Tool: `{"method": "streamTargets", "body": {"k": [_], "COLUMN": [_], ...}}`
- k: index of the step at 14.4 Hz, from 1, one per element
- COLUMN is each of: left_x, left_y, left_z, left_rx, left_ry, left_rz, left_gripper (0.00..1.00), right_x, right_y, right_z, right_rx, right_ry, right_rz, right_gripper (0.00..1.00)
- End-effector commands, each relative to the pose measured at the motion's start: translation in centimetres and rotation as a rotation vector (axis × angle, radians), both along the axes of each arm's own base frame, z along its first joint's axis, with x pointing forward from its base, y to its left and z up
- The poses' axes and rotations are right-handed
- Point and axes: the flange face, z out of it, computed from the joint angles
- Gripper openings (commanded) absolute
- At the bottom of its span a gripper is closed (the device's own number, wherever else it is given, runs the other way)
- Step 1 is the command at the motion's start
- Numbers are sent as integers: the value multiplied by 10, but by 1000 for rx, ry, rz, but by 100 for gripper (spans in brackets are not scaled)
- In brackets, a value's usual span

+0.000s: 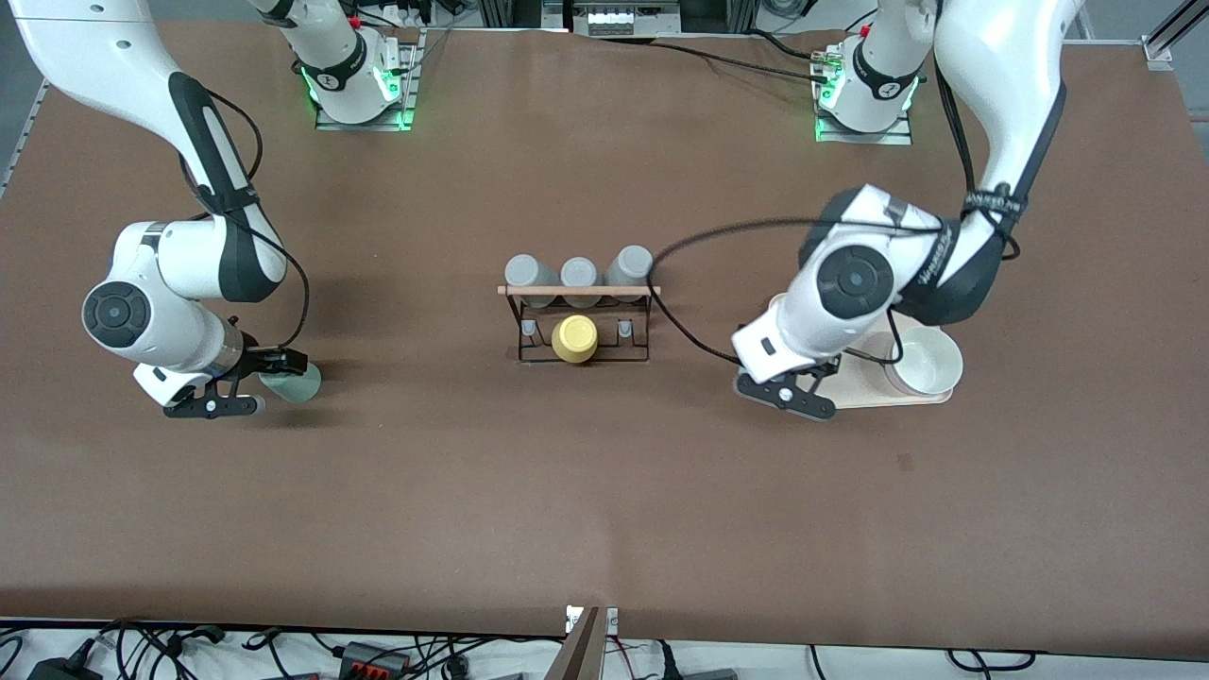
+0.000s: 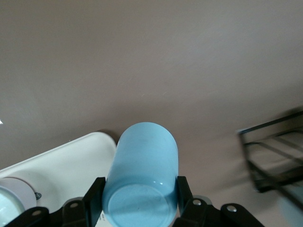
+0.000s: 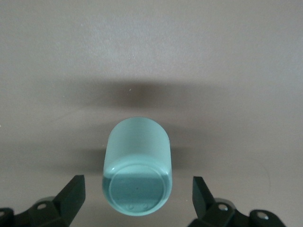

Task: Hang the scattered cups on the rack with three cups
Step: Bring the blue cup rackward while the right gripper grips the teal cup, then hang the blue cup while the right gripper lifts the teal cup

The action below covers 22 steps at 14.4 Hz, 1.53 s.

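Note:
The light blue cup (image 2: 142,175) is upside down in the air between my left gripper's fingers (image 2: 94,198), which press on both its sides, above the end of the cream tray (image 2: 61,161). In the front view my left gripper (image 1: 791,389) hides it. The sage-green cup (image 1: 295,382) stands upside down on the table toward the right arm's end. My right gripper (image 1: 253,382) is open around its base (image 3: 137,189), with a gap on each side. The black wire rack (image 1: 581,326) with its wooden rod (image 1: 578,291) stands mid-table.
Three grey cups (image 1: 578,272) hang on the rack's upper row and a yellow cup (image 1: 574,338) on its lower row. A white bowl (image 1: 924,361) sits on the cream tray (image 1: 878,395). The rack also shows in the left wrist view (image 2: 277,151).

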Motion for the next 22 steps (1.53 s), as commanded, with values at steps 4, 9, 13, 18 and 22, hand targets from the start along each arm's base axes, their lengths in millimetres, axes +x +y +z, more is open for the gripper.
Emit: {"method": "streamTargets", "body": {"k": [4,9,13,18,22], "left_x": [3,-6,-20,-38,-39], "left_y": [-77,-106,-124,-144,-144], "left_z": [42,31,24,7,-9], "left_rx": [-149,-210,-215,-172,-129], "left_ry": [11,113,175,183,160], "left_rz": [294,500,554,516,496], "left_gripper": [1,1,1,1,3], "right_x": [-5,-4,15,31,34], "right_y": [-1,1,41,87,134], "right_z": [0,3,50,114,154], "right_rx": [2,3,7,47,82], "right_ry": [-3,-3,10,52,46], "right_rz": [24,34,63,19,5], "right_gripper": [86,37,27,27,27]}}
